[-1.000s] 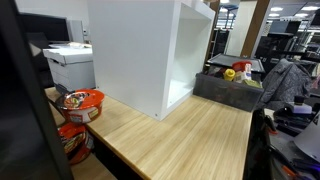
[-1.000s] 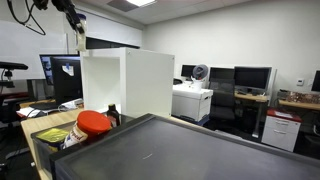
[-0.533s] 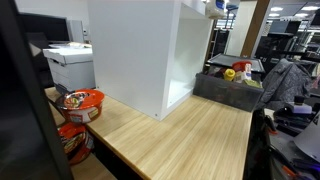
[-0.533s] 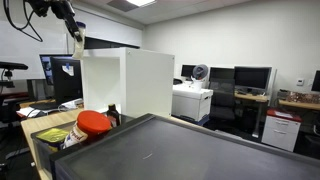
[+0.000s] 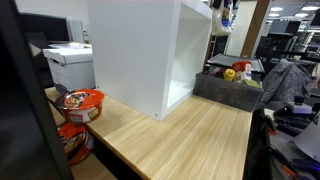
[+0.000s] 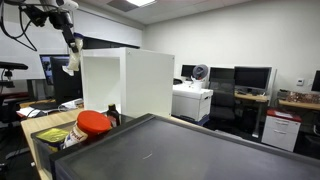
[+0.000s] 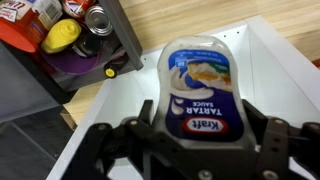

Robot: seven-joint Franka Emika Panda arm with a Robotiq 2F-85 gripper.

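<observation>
A robot gripper (image 7: 205, 132) is clamped shut on a Kraft tartar sauce bottle (image 7: 200, 80). In the wrist view its black fingers (image 7: 268, 140) press the bottle's sides at three and nine o'clock. The bottle hangs in the air beside the top edge of a white cabinet (image 5: 140, 50), at one o'clock in an exterior view. A grey bin (image 7: 125, 40) of small items sits at ten o'clock from the bottle, by the wooden table (image 5: 190, 140).
</observation>
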